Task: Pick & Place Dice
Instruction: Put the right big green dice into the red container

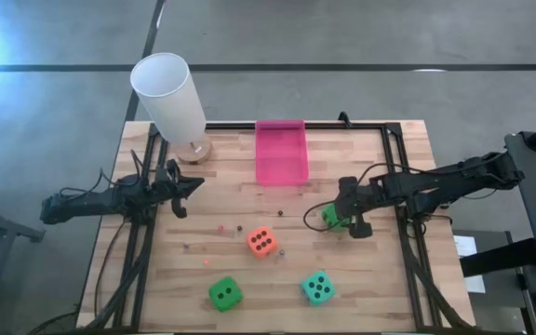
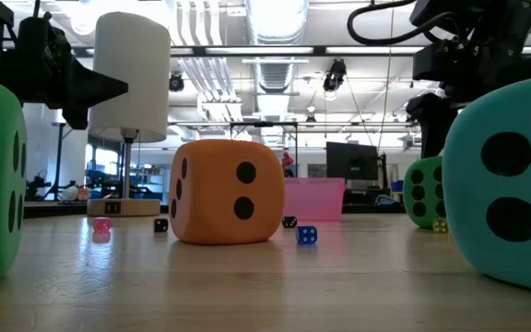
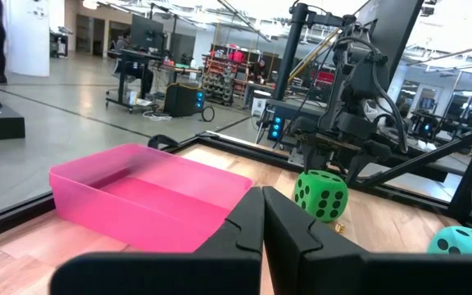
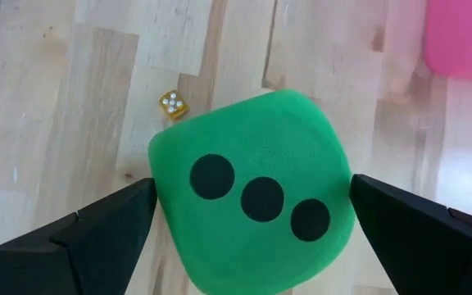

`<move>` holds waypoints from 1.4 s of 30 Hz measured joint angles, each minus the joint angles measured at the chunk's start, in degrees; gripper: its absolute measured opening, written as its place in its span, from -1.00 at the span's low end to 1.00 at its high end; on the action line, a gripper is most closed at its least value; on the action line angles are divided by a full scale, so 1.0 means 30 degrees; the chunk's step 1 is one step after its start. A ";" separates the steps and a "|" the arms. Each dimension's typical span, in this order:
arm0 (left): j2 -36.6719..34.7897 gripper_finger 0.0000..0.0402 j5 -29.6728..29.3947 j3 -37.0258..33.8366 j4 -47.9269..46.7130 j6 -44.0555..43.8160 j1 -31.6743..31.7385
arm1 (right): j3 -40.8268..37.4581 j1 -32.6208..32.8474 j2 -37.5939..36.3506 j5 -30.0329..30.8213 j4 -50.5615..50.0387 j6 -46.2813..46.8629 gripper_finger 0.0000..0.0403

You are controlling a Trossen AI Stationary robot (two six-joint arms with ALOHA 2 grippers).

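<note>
A bright green die (image 4: pixel 252 197) sits on the wooden table at centre right, three pips up. My right gripper (image 4: pixel 251 215) hangs over it, slanting down and open, one finger on each side of the die. I see no hold on it. The orange-red die (image 1: pixel 261 241) lies mid-table. A second green die (image 1: pixel 224 293) and the teal die (image 1: pixel 317 288) lie near the front edge. My left gripper (image 1: pixel 194 186) waits shut and level at the table's left.
A pink bin (image 1: pixel 280 154) stands at the far middle of the table. A white lamp (image 1: pixel 170 93) stands at the far left corner. A tiny yellow die (image 4: pixel 171 104) lies beside the green die, and several more tiny dice (image 1: pixel 221 226) are scattered mid-table. Black rails (image 1: pixel 403 186) frame the tabletop.
</note>
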 joint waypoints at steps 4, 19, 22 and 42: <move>0.0000 -0.97 0.0000 0.0000 0.0000 0.0000 0.0003 | 0.0048 0.0000 -0.0007 0.0068 -0.0112 -0.0062 0.99; -0.0006 -0.97 0.0001 0.0000 0.0000 0.0007 0.0001 | 0.0048 -0.0019 -0.0005 0.0577 -0.0356 -0.0788 0.99; -0.0004 -0.97 0.0004 0.0000 -0.0003 0.0007 0.0007 | 0.0053 -0.0051 0.0127 0.0880 -0.0403 -0.0879 0.99; 0.0000 -0.97 0.0000 0.0000 -0.0007 0.0007 0.0007 | 0.1298 -0.0153 0.1588 0.1007 -0.1738 -0.0995 0.99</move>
